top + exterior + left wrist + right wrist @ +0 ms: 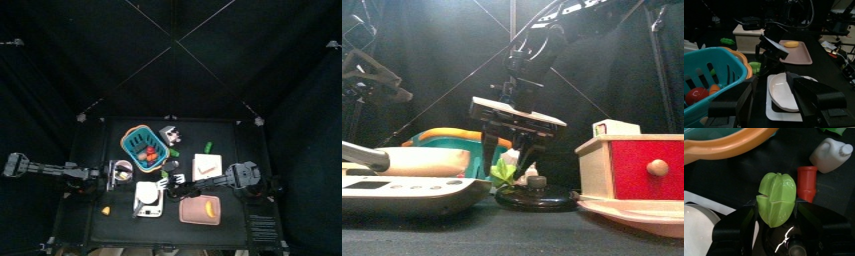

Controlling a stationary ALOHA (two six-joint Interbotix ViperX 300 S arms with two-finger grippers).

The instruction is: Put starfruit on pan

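My right gripper (777,223) is shut on a green starfruit (777,198) and holds it upright between its jaws. In the front view the gripper (513,158) hangs with the starfruit (505,170) just above the left edge of a low black pan (540,200). In the top view this gripper (166,181) is at the table's middle. My left gripper (777,107) is open and empty, beside a teal basket (711,70) and over a white plate (785,94). It is at the table's left in the top view (123,173).
A red cylinder (807,182) and a white bottle (832,154) lie near the starfruit. A red and white box (636,165) stands behind a pink tray (629,215) at the right. A grey scale (409,190) sits at the front left. The basket (143,145) stands behind.
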